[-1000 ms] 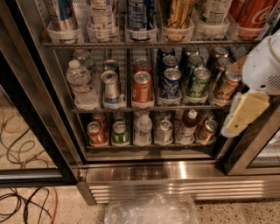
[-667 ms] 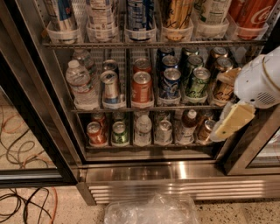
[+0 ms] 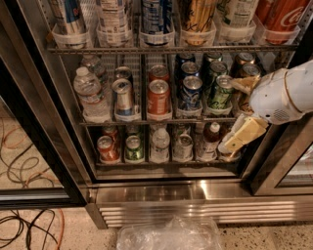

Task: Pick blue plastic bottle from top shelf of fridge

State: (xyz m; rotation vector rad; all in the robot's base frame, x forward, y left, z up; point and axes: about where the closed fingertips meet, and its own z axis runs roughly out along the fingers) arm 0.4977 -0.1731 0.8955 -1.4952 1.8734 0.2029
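The blue plastic bottle, with a pale bluish-white label of small print, stands second from the left in a clear cup holder on the top shelf of the fridge. Its top is cut off by the frame. My gripper is at the right, on a white arm, in front of the middle and lower can racks. It is well below and to the right of the bottle. Its cream fingers stand apart and hold nothing.
Other top-shelf bottles: a dark blue-and-red one, a blue-and-white patterned one, a gold one, a red cola one. Lower racks hold cans and a water bottle. Cables and a plastic bag lie on the floor.
My gripper and arm have moved left and slightly down, further in front of the right end of the can racks. The bottles and cans have not moved.
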